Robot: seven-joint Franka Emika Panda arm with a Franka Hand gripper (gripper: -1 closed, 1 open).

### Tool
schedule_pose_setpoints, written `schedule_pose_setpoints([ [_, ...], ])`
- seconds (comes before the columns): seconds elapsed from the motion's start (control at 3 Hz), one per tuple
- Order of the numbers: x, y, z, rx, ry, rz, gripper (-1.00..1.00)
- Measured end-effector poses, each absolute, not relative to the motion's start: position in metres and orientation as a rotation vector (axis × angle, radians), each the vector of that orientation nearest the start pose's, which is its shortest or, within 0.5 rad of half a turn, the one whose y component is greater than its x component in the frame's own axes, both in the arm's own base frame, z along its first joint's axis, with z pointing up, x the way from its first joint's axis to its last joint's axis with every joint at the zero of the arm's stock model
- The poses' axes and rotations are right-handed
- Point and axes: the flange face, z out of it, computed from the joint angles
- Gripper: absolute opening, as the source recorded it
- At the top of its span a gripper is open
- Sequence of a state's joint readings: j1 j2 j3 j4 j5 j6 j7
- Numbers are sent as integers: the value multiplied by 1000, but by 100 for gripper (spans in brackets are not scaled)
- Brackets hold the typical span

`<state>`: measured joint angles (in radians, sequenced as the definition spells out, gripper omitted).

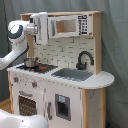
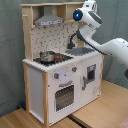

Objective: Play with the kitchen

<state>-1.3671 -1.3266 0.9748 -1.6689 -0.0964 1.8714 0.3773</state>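
Toy kitchen (image 1: 65, 95) stands upright on a light wooden floor (image 2: 100, 112), grey curtain behind it in both exterior views. White panels, light-wood frame.

Counter: small metal pot (image 1: 31, 62) sits on the stove (image 1: 37, 66) at the counter's end under the hood (image 2: 50, 20); in the second exterior view the pot (image 2: 47, 56) is near the counter's left corner. Grey sink (image 1: 72, 74) occupies the middle of the counter, black faucet (image 1: 84, 59) at its back edge. The counter's far end, at the first exterior view's right, is rounded.

Front: oven door (image 2: 65, 96) below the stove, knobs above it.

Upper shelf: microwave cabinet (image 1: 70, 26) with control panel at its right side.

White arm (image 2: 107, 47) reaches up to the upper cabinet level. Gripper (image 1: 41, 27) is at the top of the kitchen, beside the microwave cabinet and to the right of the stove; wrist end with blue light visible in the second exterior view (image 2: 82, 12). The jaws are closed; cannot tell whether anything is held
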Motion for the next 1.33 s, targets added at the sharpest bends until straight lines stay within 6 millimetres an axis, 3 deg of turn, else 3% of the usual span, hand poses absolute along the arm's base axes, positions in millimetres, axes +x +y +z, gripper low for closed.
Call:
schedule_pose_setpoints([
  [1.33, 383, 227, 720, 1717, -501, 1068, -100],
])
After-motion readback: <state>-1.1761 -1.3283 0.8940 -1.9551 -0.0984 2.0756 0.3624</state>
